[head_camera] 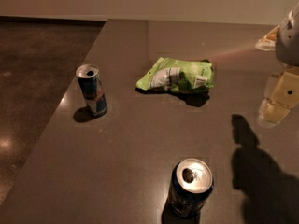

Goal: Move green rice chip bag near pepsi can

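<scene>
Gripper (275,104) is hanging at the far right edge of my view, above the counter (140,143) and well to the right of the green rice chip bag (177,76). The frame is cutting off much of it, so I am seeing only pale yellowish parts under a grey housing, and I cannot tell whether it is open or closed, or whether it is gripping anything. Its dark shadow (261,171) is falling across the counter's lower right and running out of the picture.

The green rice chip bag is lying flat around the middle of the counter, toward the back, with its white panels facing up; the print on them is not reading clearly for me. The pepsi can (190,186) is standing upright near the front edge, well apart from the bag, with its base just inside the bottom of the view. A slimmer blue-and-silver can (92,90) is standing on the left side, near the counter's edge, beside the dark floor (32,78).
</scene>
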